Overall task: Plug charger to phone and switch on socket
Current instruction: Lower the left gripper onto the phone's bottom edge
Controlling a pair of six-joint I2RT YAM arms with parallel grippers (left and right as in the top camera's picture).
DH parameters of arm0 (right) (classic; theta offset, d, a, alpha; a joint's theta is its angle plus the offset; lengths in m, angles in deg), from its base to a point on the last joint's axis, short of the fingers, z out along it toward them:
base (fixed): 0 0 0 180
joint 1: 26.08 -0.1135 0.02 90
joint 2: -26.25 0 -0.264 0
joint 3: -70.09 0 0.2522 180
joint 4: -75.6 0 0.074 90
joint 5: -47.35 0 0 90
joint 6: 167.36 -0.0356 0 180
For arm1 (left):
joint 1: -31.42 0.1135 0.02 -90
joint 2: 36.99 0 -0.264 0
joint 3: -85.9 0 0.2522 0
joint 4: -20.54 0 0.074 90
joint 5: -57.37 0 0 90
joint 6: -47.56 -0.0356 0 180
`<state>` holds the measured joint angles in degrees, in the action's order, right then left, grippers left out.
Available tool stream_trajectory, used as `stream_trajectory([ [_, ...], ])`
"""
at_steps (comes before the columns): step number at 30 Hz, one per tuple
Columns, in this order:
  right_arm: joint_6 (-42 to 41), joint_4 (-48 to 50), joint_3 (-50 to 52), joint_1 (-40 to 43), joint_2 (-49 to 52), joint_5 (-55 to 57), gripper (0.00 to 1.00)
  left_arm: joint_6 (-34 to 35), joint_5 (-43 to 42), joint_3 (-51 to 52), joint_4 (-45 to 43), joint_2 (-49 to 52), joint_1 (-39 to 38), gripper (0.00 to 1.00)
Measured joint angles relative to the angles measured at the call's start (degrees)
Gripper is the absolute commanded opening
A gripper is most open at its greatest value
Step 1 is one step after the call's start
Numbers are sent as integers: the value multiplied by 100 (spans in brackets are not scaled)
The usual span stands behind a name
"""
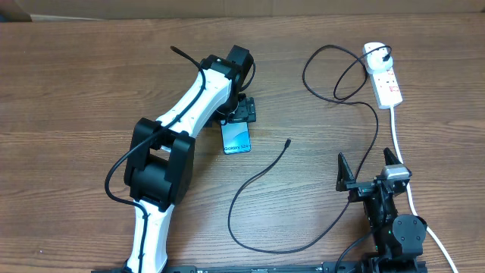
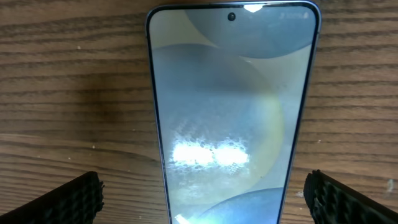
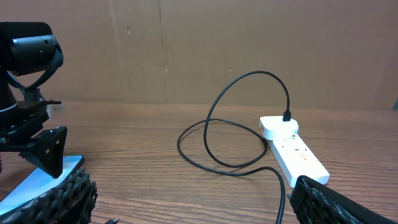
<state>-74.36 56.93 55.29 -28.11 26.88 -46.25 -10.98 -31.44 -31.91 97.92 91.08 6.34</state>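
Observation:
The phone point(image 1: 236, 139) lies flat mid-table, its light blue screen up and dark text at its near end. My left gripper point(image 1: 242, 114) hovers over its far end, open. In the left wrist view the phone point(image 2: 230, 112) lies between the two spread fingers point(image 2: 202, 198), clear of both. The charger cable point(image 1: 261, 174) runs from its plug point(image 1: 386, 54) in the white socket point(image 1: 385, 80), loops, and ends at a free tip point(image 1: 289, 141) right of the phone. My right gripper point(image 1: 371, 173) is open and empty near the front edge. The right wrist view shows the socket point(image 3: 292, 152) and cable point(image 3: 236, 124).
The socket's thick white lead point(image 1: 405, 171) runs down the right side past my right arm. A cardboard wall point(image 3: 217, 50) stands behind the table. My left arm point(image 1: 163, 159) stretches diagonally across the left half of the table.

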Motion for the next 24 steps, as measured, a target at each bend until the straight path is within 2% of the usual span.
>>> stream_trajectory([
  [24, 0, 0, 0, 0, 0, 0, 100, 271, 79, 26, -411, 264, 0, 100],
])
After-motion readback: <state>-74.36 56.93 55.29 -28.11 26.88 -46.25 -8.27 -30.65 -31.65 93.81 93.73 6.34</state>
